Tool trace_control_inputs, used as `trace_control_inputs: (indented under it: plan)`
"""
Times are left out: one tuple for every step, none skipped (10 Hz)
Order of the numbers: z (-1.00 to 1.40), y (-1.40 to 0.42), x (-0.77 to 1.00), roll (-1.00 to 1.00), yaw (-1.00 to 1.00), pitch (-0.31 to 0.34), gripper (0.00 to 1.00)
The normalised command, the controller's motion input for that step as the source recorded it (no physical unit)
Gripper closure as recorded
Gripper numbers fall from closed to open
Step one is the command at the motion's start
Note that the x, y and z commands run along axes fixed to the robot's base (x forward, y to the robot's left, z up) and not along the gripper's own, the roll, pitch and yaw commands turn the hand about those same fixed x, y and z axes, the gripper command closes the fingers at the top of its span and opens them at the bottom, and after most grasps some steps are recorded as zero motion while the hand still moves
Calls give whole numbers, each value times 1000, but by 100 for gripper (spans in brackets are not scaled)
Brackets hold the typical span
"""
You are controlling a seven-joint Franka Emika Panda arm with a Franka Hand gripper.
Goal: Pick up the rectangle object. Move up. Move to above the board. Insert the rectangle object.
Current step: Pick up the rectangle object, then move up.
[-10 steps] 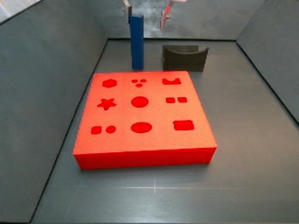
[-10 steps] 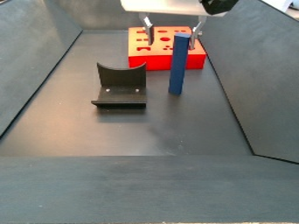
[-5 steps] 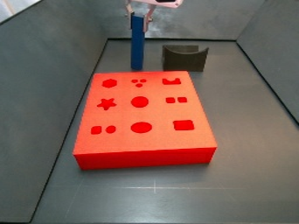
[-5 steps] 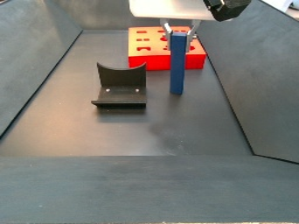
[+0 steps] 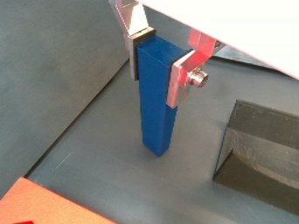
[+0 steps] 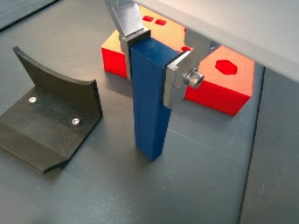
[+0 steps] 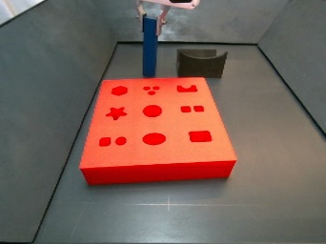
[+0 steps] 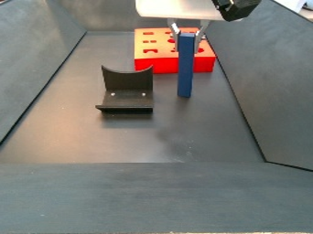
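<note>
Dark grey bench (image 6: 211, 175) carries the red board (image 7: 155, 129). Beside it, the blue bar (image 6: 152, 101) stands upright, plain and slender. The gripper (image 5: 163, 54) has its fingers (image 5: 184, 77) closed against the bar's top.

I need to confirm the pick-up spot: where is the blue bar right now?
The rectangle object stands upright on the floor beside the fixture, its top between the gripper fingers; in a side view it stands behind the board.

Shiny metal, smooth plastic

The gripper (image 5: 162, 54) at the blue rectangle object's (image 5: 159, 103) top has shiny silver metal fingers (image 5: 183, 77); the bar, red board (image 7: 155, 128) look smooth, plastic-like; the floor (image 8: 159, 132) is dull.
</note>
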Motion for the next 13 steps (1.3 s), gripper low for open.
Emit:
trace_control_inputs:
  plan:
    - [0,0,0,0,0,0,100]
    - [0,0,0,0,0,0,100]
    - [0,0,0,0,0,0,100]
    - [0,0,0,0,0,0,100]
    - [0,0,0,0,0,0,100]
    - [0,0,0,0,0,0,100]
    - [0,0,0,0,0,0,100]
    - [833,0,0,0,0,0,100]
    - [777,-7,-46,-4,6,24,100]
    - [669,-10,-42,-10,7,23,100]
    - [522,-12,-26,-20,8,23,100]
    - [352,-8,-12,-31,7,32,100]
    - [176,-9,0,-44,7,47,100]
